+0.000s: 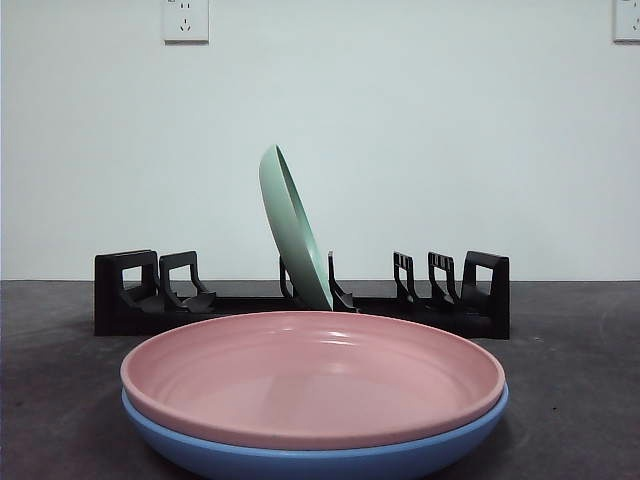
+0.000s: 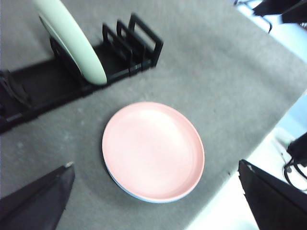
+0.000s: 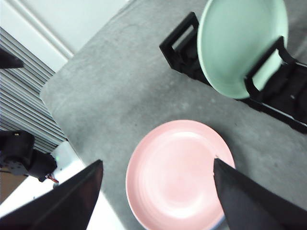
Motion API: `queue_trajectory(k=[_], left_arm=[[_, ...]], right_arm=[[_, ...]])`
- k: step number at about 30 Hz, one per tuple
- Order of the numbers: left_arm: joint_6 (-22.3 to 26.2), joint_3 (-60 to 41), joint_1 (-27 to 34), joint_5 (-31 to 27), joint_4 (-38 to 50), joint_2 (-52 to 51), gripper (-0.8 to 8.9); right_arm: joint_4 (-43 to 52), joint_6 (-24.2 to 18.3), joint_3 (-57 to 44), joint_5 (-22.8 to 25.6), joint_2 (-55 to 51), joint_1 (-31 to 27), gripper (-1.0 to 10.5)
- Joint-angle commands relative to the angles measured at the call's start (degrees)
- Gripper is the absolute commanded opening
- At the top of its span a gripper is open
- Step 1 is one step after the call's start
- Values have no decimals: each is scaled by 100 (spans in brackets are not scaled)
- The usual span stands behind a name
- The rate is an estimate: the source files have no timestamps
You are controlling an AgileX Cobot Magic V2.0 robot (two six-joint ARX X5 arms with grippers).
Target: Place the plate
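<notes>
Looking across the counter (image 1: 580,400), I see the pink plate (image 1: 313,375) stacked on a blue plate (image 1: 320,455), just in front of the black rack (image 1: 300,300). A green plate (image 1: 293,230) stands tilted in the rack's middle slot. Left gripper (image 2: 156,201) and right gripper (image 3: 158,196) hover above the pink plate, jaws spread wide, holding nothing.

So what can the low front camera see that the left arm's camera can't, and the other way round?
Only the front view shows the wall sockets and most of the blue plate, which the left wrist view catches only as a thin edge. Only the left wrist view shows the left gripper, jaws wide open, and the table's edge. Both show the pink plate, the green plate and the black rack.
</notes>
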Motion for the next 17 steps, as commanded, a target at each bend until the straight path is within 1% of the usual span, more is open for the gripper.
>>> queue_trajectory(k=[1, 3, 4, 8, 11, 17], left_arm=[[-57, 129, -24, -63, 37, -155, 569], [-116, 129, -22, -63, 39, -278, 504], [-133, 129, -22, -63, 37, -326, 491], [-197, 129, -22, -63, 26, -446, 491], [-289, 129, -22, -63, 13, -472, 491], [-323, 138, -24, -59, -138, -494, 492]], right_arm=[[431, 415, 96, -11, 313, 199, 365], [750, 608, 120, -13, 540, 348, 365], [890, 678, 160, -9, 688, 431, 365], [1051, 831, 597, 35, 1447, 678, 366], [1008, 973, 1178, 94, 2166, 796, 366], [787, 992, 2651, 616, 3672, 951, 391]])
